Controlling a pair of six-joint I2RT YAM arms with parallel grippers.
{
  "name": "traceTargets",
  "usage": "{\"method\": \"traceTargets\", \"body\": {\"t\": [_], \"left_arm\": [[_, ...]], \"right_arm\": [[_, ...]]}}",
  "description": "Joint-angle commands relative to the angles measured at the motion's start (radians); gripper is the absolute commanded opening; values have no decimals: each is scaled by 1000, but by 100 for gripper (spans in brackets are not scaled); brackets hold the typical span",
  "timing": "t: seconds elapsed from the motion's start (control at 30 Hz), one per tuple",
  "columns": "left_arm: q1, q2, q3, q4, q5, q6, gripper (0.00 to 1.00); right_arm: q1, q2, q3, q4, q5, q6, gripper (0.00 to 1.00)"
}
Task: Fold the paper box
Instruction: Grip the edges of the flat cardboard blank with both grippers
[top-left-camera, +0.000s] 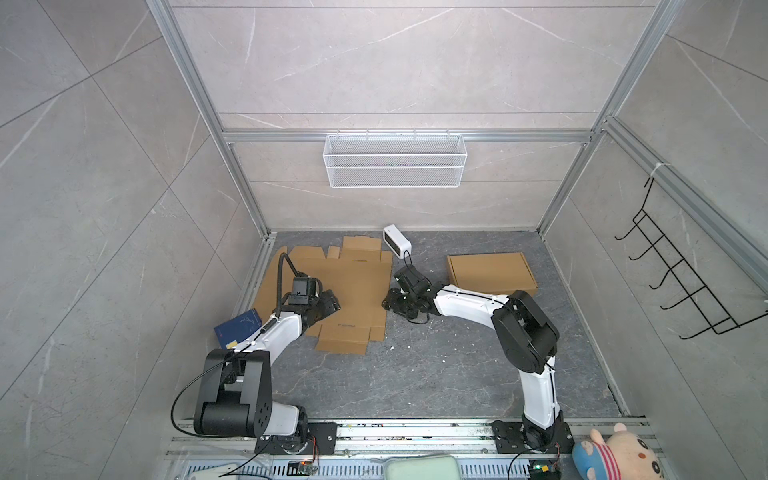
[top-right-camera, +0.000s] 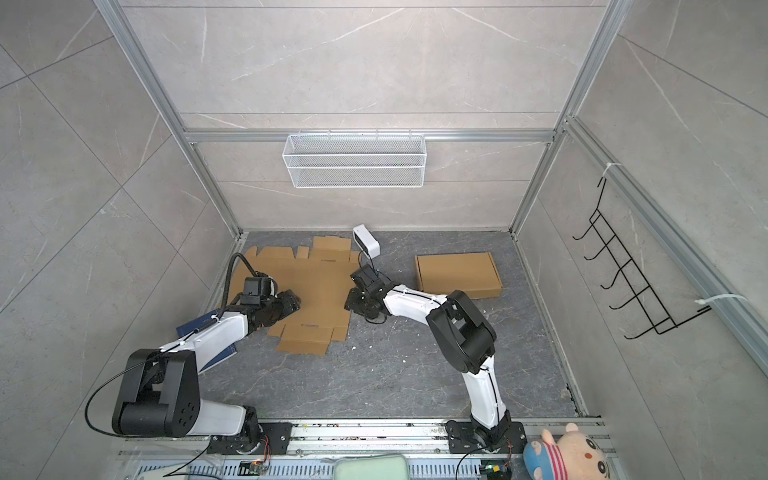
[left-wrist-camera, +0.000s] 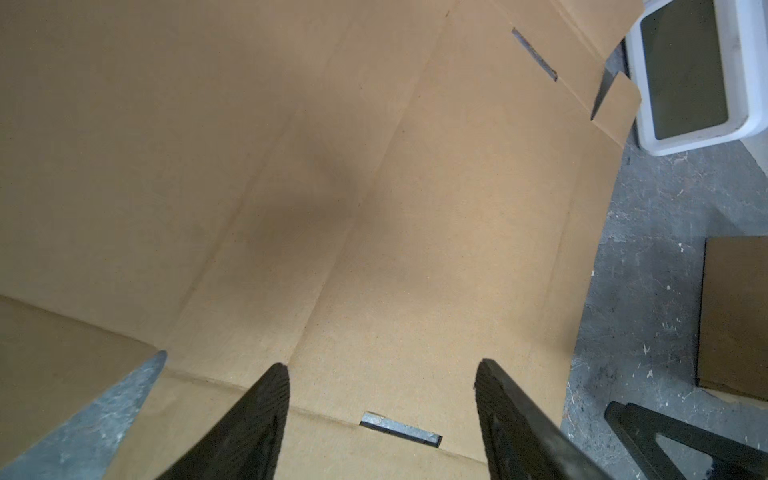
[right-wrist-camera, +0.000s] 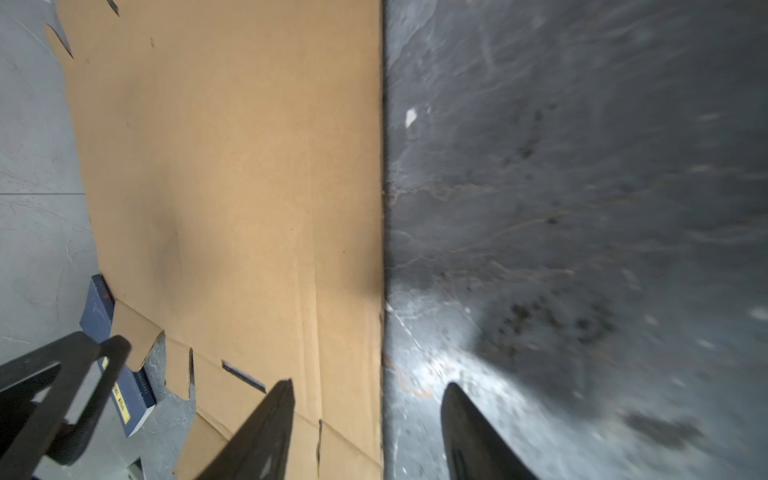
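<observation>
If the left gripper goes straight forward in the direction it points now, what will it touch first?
Most likely the flat cardboard sheet: the left gripper, jaws open, points down at a slant over it, and nothing stands between. How high it hangs above the sheet is unclear.

Grey tabletop (top-left-camera: 415, 374) holds cardboard sheet (top-left-camera: 349, 286), box (top-left-camera: 490, 272), book (top-left-camera: 237, 332).

Book (top-left-camera: 237, 330) perhaps under cardboard sheet (top-left-camera: 353, 286)
</observation>
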Motion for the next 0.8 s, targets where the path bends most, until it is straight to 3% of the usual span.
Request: {"method": "traceTargets", "body": {"t": [0.0,0.3,0.53,0.77], "left_arm": [[11,22,-7,90,29,-53,69],[51,61,-76,125,60,-99,53],[66,61,-120,138,83,-107,48],[66,71,-135,156,99,-114,44]], "right_arm": [[2,59,50,20,-42,21,59],[1,135,84,63,-69,55,60],[-2,104,14,320,-174,109,57],[0,28,-42,399,-190,122,53]]}}
